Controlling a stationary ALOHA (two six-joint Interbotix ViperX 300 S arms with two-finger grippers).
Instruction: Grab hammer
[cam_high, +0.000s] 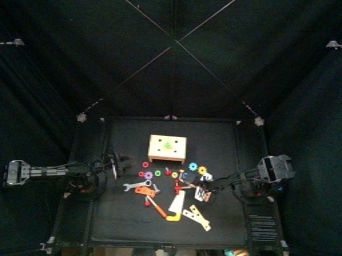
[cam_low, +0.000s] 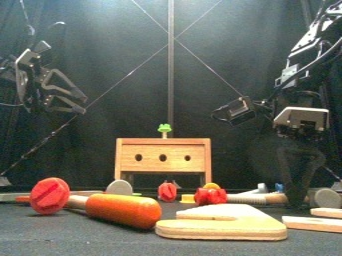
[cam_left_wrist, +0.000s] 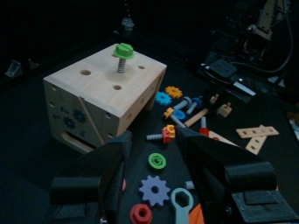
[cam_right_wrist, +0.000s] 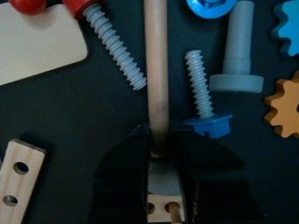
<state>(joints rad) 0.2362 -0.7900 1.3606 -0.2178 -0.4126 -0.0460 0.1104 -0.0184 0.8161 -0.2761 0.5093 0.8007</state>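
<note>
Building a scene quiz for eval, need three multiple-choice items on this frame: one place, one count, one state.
1. Where is the green bolt?
A. Lying flat on the table
B. Standing in the top of the wooden box
C. Held in a gripper

2. How many round holes does the front view show in the box's facing side?
A. One
B. Three
C. Five

3. What state is the left gripper in?
A. Open, holding nothing
B. Shut on a gear
C. Shut on the bolt

Answers:
1. B: the green bolt stands upright in the top face of the wooden box.
2. B: three holes sit in a row across that side.
3. A: the left gripper has its jaws spread wide above the table, with nothing between them.
</note>
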